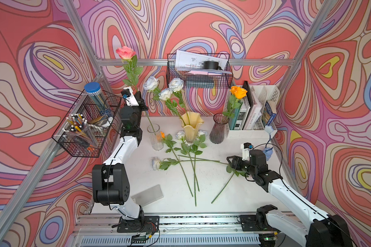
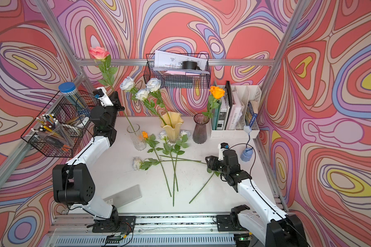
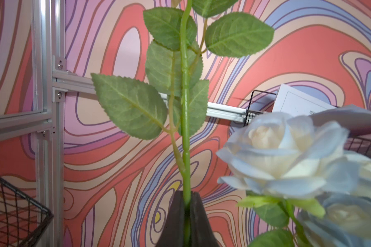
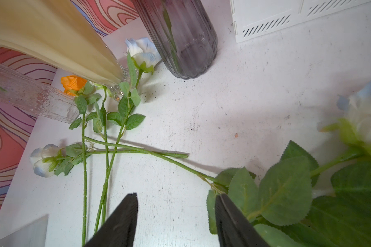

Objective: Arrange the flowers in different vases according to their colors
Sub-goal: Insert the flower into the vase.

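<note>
My left gripper (image 1: 141, 101) is shut on the stem (image 3: 186, 171) of a pink rose (image 1: 125, 52). That stem's lower end stands in the clear ribbed vase (image 1: 155, 136). The creamy yellow vase (image 1: 191, 126) holds three white-blue roses (image 1: 165, 94). One orange rose (image 1: 238, 92) stands in the purple-brown vase (image 1: 219, 128). On the table lie an orange rose (image 1: 162, 134) and several white-blue roses (image 1: 156, 163) with crossed stems. My right gripper (image 4: 176, 195) hangs open, low over the table. One finger is above the leaves (image 4: 285, 192) of a lying white-blue rose (image 4: 364, 115).
A wire basket (image 1: 84, 128) with pens and a blue-lidded jar hangs at the left, close to my left arm. Another wire basket (image 1: 198, 72) hangs on the back wall. A white file organiser (image 1: 251, 111) stands at the back right. A grey translucent sheet (image 1: 147, 194) lies front left.
</note>
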